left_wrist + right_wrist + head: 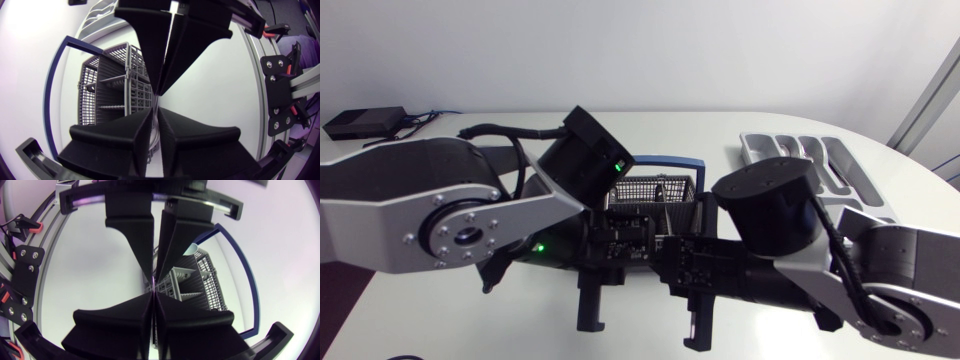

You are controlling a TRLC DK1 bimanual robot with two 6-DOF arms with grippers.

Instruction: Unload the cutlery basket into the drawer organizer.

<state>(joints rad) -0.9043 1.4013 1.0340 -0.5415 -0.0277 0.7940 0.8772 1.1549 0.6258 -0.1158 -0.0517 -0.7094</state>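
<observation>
My two grippers meet tip to tip, raised in front of the grey mesh cutlery basket (655, 190) with its blue handle (56, 85). A thin silver piece of cutlery (156, 129) runs edge-on from one gripper into the other. My left gripper (155, 111) is shut on one end and my right gripper (153, 294) is shut on the other. What kind of cutlery it is stays hidden. In the head view the left gripper (645, 245) and the right gripper (667, 257) cover the basket's front. The grey drawer organizer (810, 160) lies at the back right.
A black box (365, 122) with cables sits at the table's back left corner. Both arms fill the middle and front of the head view. White table (650, 125) shows behind the basket.
</observation>
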